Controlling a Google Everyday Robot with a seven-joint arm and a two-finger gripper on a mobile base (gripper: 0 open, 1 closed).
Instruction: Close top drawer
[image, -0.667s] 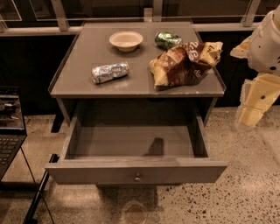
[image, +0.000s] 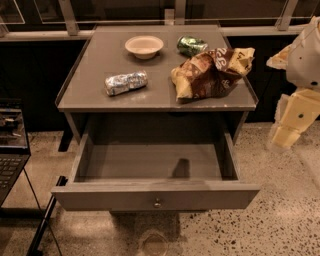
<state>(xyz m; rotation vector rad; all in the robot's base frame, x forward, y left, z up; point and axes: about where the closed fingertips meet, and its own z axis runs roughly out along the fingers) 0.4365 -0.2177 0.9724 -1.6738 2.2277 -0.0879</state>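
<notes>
The top drawer (image: 155, 195) of the grey-brown cabinet stands pulled far out toward me. Its flat front faces me with a small round metal knob (image: 157, 203) at the centre. Its inside (image: 150, 160) holds nothing but a dark shadow. My gripper (image: 284, 136) hangs at the right edge of the view on the cream-coloured arm (image: 302, 60). It is beside the drawer's right front corner, well apart from it, above the floor and touching nothing.
The cabinet top (image: 90, 95) carries a pale bowl (image: 144, 46), a green can (image: 191, 45), a silver wrapped packet (image: 126, 82) and crumpled brown snack bags (image: 212, 72). A laptop (image: 10, 155) and a black stand leg (image: 42, 225) are at the left. A railing runs behind.
</notes>
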